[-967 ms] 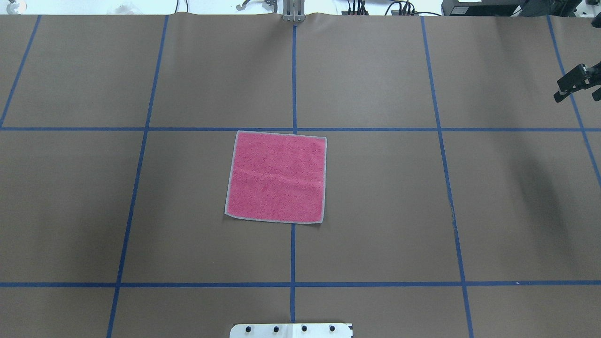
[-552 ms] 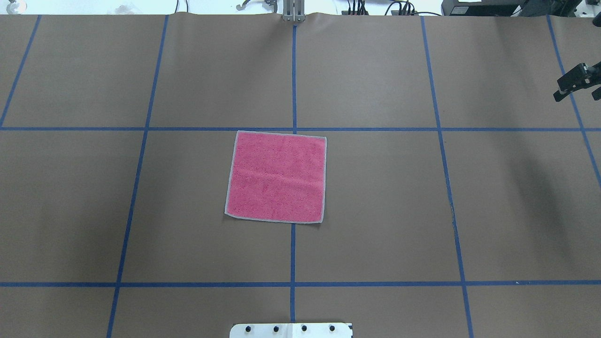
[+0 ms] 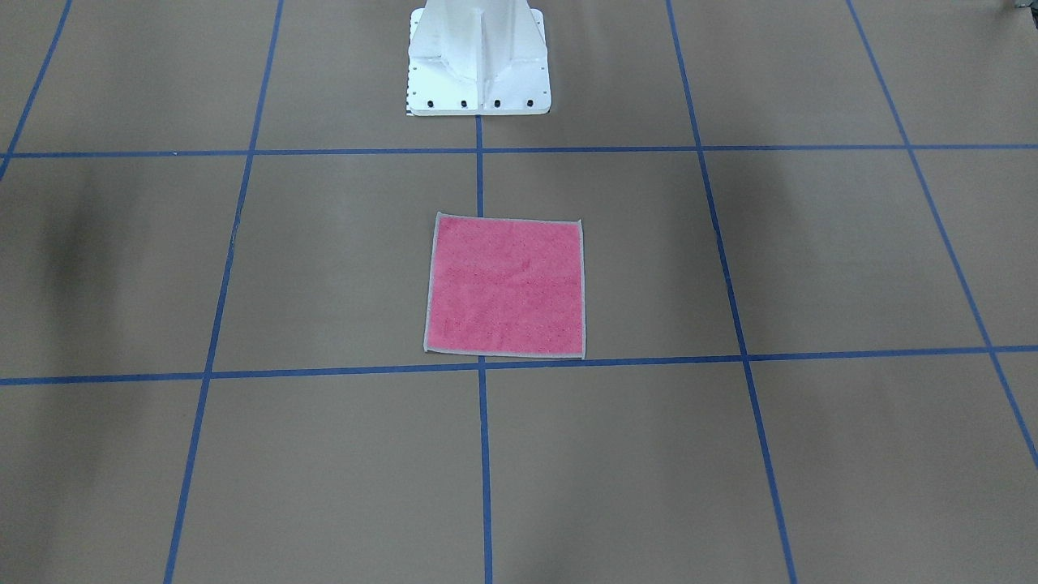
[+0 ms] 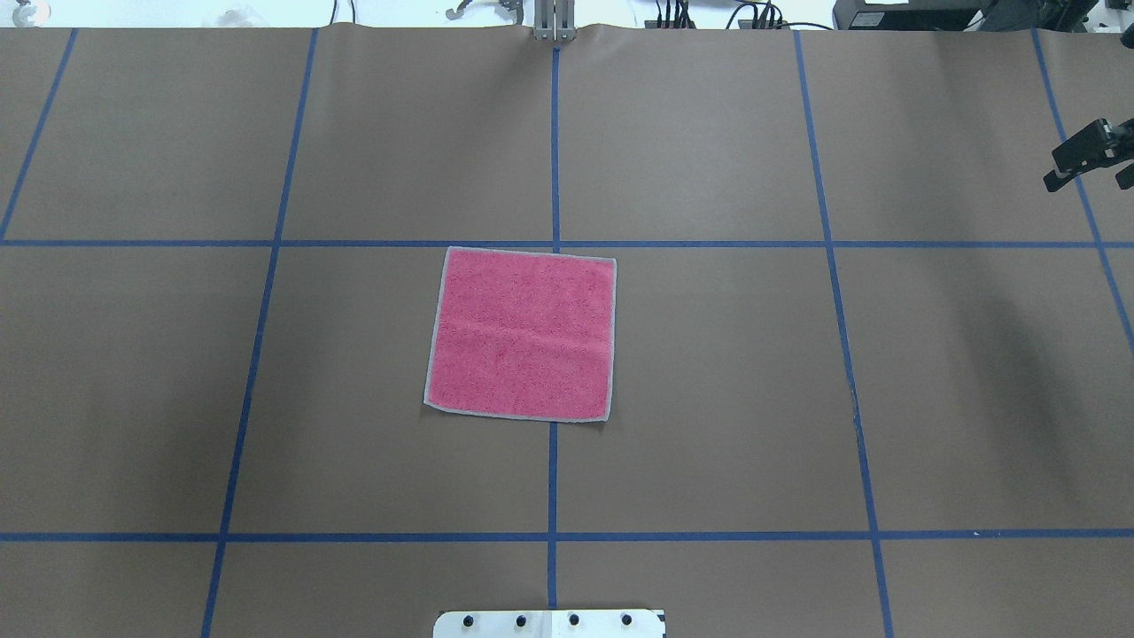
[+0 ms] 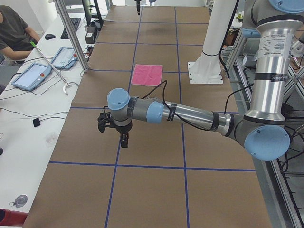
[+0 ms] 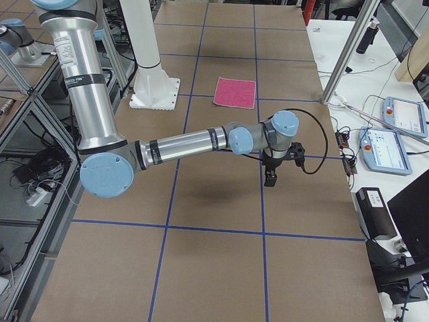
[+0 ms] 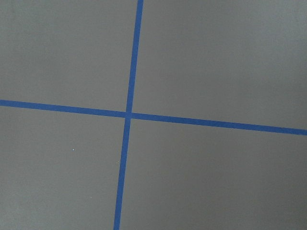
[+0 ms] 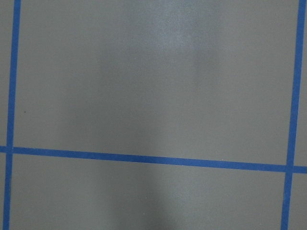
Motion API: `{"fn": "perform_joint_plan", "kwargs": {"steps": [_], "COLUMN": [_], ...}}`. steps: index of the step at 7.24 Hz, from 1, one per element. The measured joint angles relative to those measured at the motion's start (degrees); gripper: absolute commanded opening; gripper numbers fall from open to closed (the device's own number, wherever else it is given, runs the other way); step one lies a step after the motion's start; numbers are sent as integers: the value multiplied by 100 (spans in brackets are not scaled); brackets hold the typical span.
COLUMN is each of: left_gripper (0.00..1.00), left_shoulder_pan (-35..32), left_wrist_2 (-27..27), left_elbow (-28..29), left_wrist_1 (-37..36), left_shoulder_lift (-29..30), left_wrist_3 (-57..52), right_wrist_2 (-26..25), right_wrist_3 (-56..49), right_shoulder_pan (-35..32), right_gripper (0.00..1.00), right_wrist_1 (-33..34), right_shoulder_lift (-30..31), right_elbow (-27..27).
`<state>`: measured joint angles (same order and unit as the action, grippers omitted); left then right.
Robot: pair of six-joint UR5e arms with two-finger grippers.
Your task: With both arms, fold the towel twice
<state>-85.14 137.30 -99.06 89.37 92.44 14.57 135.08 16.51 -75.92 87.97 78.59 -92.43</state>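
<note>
towel (image 4: 521,335) lies flat & unfolded near the middle of the table (image 4: 709,399), pink face up, grey hem all round, a faint crease across it. it sits over the centre tape line (image 4: 553,478), w/ its far edge just beside a cross line.

left arm (image 5: 190,114) is stretched low over the table twd the robot's left end. left gripper (image 5: 124,141) points down above the brown surface, near a tape crossing & well apart from the towel. it shows only in the side cam, so can't tell how far open it is. it has no hold on the towel. left wrist cam gives just brown table & a tape crossing.

right arm (image 6: 188,144) reaches the same way twd the right end. right gripper (image 6: 271,178) points down above the table, also well apart from the towel. overhead cam catches it only at the right edge, partly cut off, & the jaws are wide apart. it has no hold on the towel either. right wrist cam gives brown table & tape lines.

white base (image 3: 478,57) stands on the centre line at the robot's side. a person (image 5: 14,28) sits at the side bench near two tablets (image 5: 31,76).
</note>
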Motion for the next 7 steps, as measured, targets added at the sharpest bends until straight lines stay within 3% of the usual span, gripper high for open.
{"fn": "perform_joint_plan", "kwargs": {"steps": [2,3,5,7], "left_gripper": [100,100,100,100], "left_shoulder_pan": [244,430,646,795], "left_wrist_2": [10,15,334,589], "left_elbow": [-49,-117,-168,-222], "left_wrist_1": [193,286,442,566], "left_shoulder_lift": [-7,-7,-5,52], "left_wrist_3": [163,440,814,1168], "right_wrist_2": [172,201,156,-414], "right_wrist_3": [211,828,2744,5226], "right_shoulder_pan": [149,430,1212,2274], "right_gripper": [100,100,100,100], "right_wrist_1": [-106,-145,-502,-1051], "right_shoulder_lift": [31,33,24,-62], "right_elbow": [-202,-465,-1100,-1619]}}
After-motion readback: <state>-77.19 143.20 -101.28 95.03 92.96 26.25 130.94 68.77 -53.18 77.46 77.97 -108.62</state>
